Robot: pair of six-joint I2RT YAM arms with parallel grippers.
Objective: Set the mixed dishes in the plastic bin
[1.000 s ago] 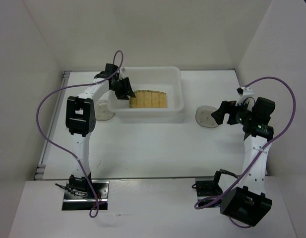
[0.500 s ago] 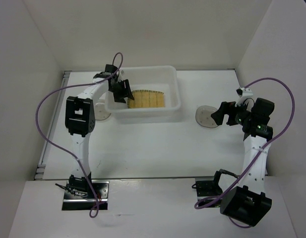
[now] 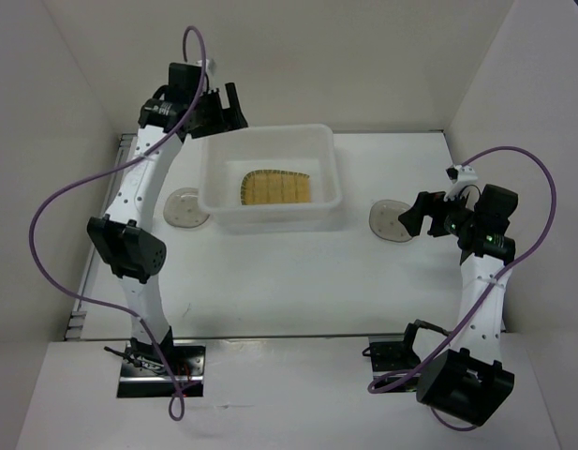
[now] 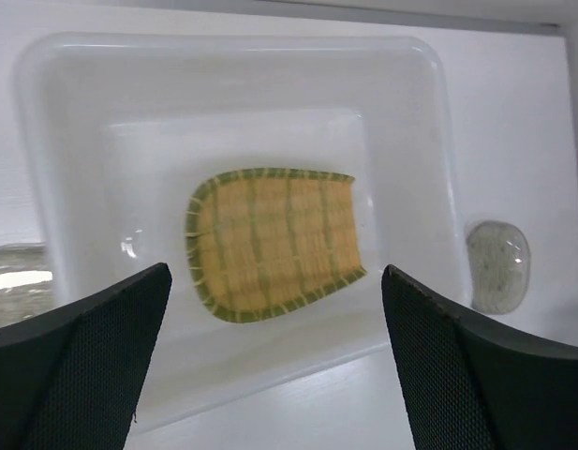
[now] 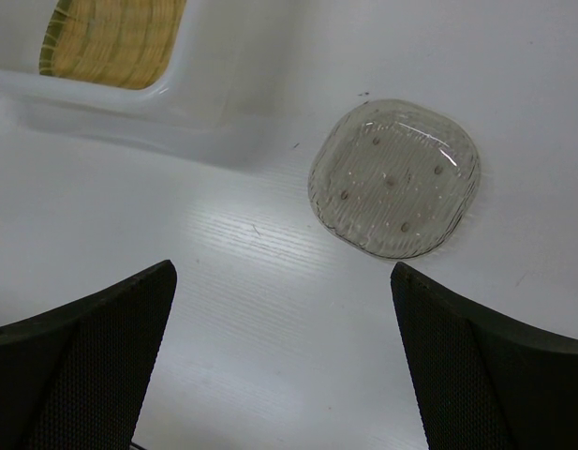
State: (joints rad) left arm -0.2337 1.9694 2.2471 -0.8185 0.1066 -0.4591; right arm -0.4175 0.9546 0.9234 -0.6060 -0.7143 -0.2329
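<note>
Left gripper (image 4: 276, 267), spread and empty, hung over the bin (image 4: 410, 141) holding the yellow plate (image 3: 276, 187). Right gripper (image 5: 284, 265), spread too, hovered near a grey dish (image 5: 394, 177) on the surface (image 5: 270, 366).

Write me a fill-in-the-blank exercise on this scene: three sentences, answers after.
1. The fan-shaped plate lies ____ the plastic bin.
2. The left pincer is open and holds ____.
3. The right pincer, open, is near the grey dish that lies on the table to the bin's ____.
Missing words: inside; nothing; right.
</note>
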